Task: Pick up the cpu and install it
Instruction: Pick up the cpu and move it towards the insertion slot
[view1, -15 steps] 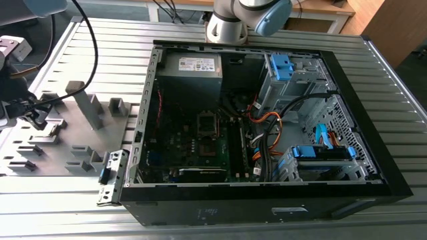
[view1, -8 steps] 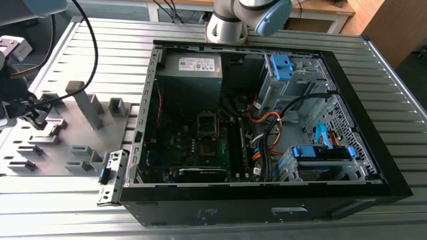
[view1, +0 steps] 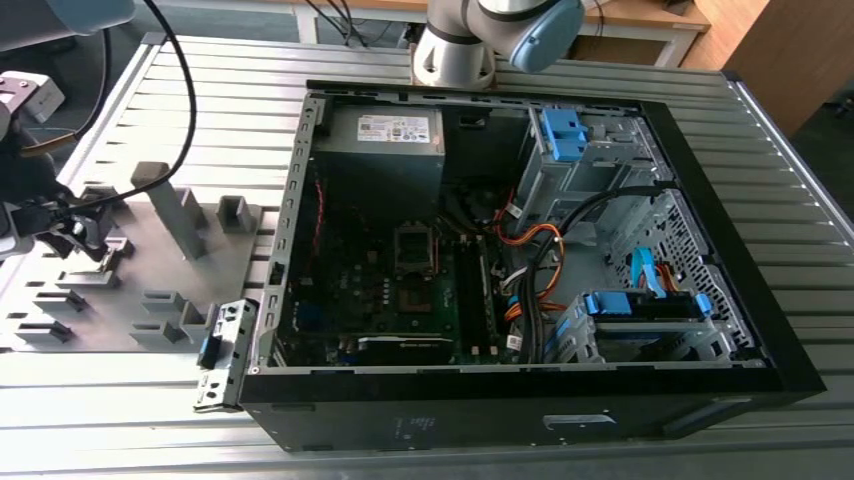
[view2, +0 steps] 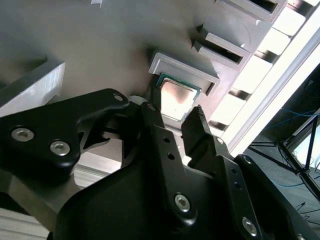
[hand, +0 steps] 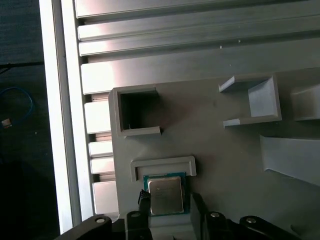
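The cpu (hand: 166, 194), a small square chip with a silvery top and a green rim, lies flat in a shallow grey holder on the tray (hand: 225, 150). It also appears in the second wrist view, cpu (view2: 176, 97). My gripper (hand: 169, 201) hangs low over it, open, with one black finger on each side of the chip and close to its edges. In the second wrist view the gripper (view2: 175, 117) straddles the chip the same way. In the exterior view the gripper (view1: 80, 245) is at the far left, over the grey tray (view1: 134, 300).
An open computer case (view1: 300, 200) lies on the slatted table, to the exterior view's right of the tray, with a green motherboard (view1: 380, 295), its socket (view1: 415, 245) and a power supply (view1: 383, 140). Tall grey blocks (view1: 174, 210) stand on the tray. The arm's base (view1: 461, 50) is behind the case.
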